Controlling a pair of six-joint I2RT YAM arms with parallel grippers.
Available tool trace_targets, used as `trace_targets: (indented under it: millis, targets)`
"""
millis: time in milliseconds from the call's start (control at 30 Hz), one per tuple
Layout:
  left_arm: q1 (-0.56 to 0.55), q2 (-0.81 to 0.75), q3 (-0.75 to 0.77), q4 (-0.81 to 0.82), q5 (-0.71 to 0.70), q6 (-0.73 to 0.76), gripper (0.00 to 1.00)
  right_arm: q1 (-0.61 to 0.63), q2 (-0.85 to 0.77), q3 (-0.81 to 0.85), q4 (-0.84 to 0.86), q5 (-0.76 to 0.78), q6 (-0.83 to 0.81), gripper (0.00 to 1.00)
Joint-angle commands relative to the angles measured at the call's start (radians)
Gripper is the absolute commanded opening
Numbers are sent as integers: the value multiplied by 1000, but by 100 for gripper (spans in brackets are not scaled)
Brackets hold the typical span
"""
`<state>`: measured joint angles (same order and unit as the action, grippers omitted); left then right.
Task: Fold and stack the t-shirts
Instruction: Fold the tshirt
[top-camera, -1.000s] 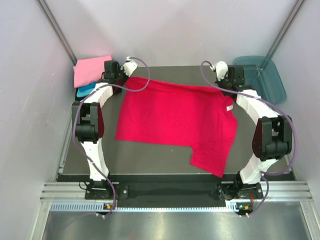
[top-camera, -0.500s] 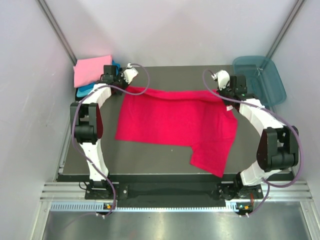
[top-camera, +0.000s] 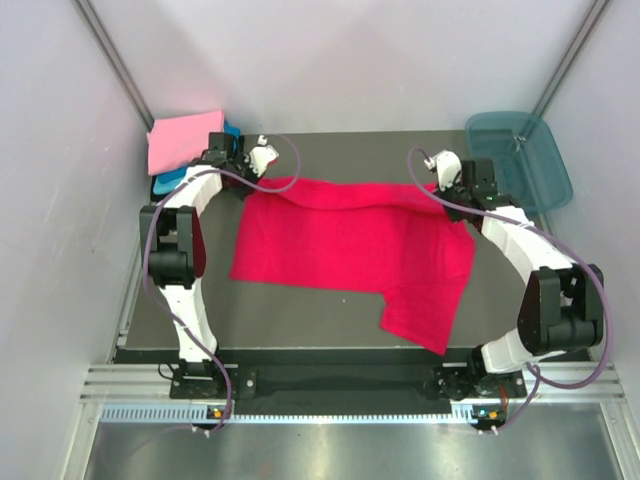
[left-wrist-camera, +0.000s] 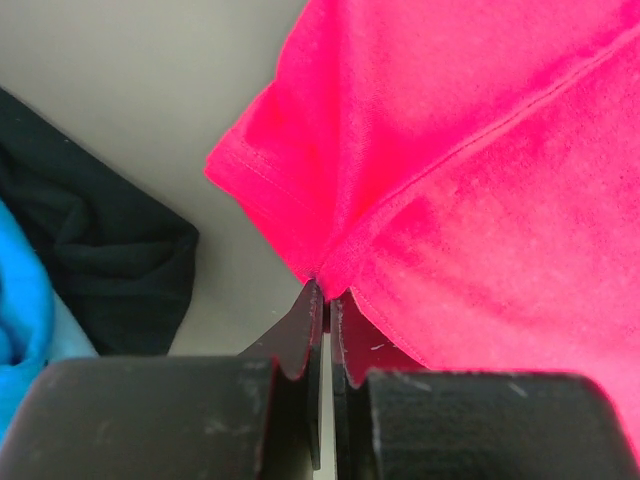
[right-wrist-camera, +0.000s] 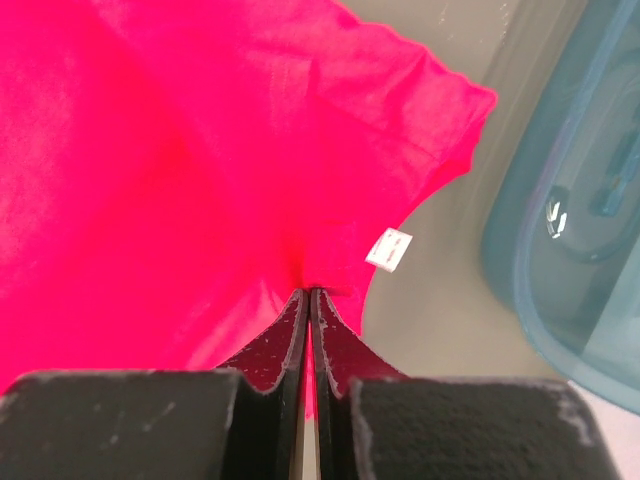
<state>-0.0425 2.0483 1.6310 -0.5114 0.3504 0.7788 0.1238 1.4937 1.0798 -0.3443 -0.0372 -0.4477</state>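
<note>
The crimson-red t-shirt lies spread on the dark table, its far edge lifted and doubled toward the near side. My left gripper is shut on the far left corner; the left wrist view shows the jaws pinching the red fabric by the hem. My right gripper is shut on the far right corner; in the right wrist view the jaws clamp the red cloth near a white label. A folded pink t-shirt, a turquoise t-shirt and a black t-shirt are piled at the back left.
A translucent teal tub stands on the table's back right corner, close to my right gripper, and shows at the right edge of the right wrist view. White walls close in on three sides. One sleeve of the red shirt hangs toward the near right.
Both grippers have moved toward the near side with the red shirt's far edge, folding that edge over the shirt. The right arm has swung further out to the right.
</note>
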Motion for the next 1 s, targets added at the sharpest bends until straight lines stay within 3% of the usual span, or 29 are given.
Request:
trace_targets:
  millis: [0,333,433,467,567,700,767,800,833,900,967]
  targets:
    - [0,-31,-23,-26,4,28,0,8,-49,-23,-4,-26,15,0]
    - [1,-28,-57,-1,-194,31,1,8,-73,-107,-28,-32,-23,0]
    - [1,-82,-59,65,-220,22,17,7,-96,-110,-53,-27,-29,2]
    - [1,-97,-54,76,-200,23,26,7,-110,-107,-58,-27,-26,12]
    - [1,-132,-33,83,-159,17,32,7,-109,-77,-78,-50,-23,28]
    - [0,-146,-16,88,-185,-16,37,4,-76,-21,-71,-96,-6,32]
    - [0,-151,-11,114,-185,-45,54,4,-38,12,-67,-119,-2,33]
    - [0,-151,-10,120,-174,-55,72,4,-21,25,-64,-142,0,33]
    - [-2,-146,-7,126,-168,-62,75,2,15,41,-71,-161,0,33]
    - [-11,-108,30,99,-154,-91,77,4,54,98,-93,-220,-9,32]
    - [-25,-56,132,27,-120,-117,63,4,120,159,-120,-253,-25,32]
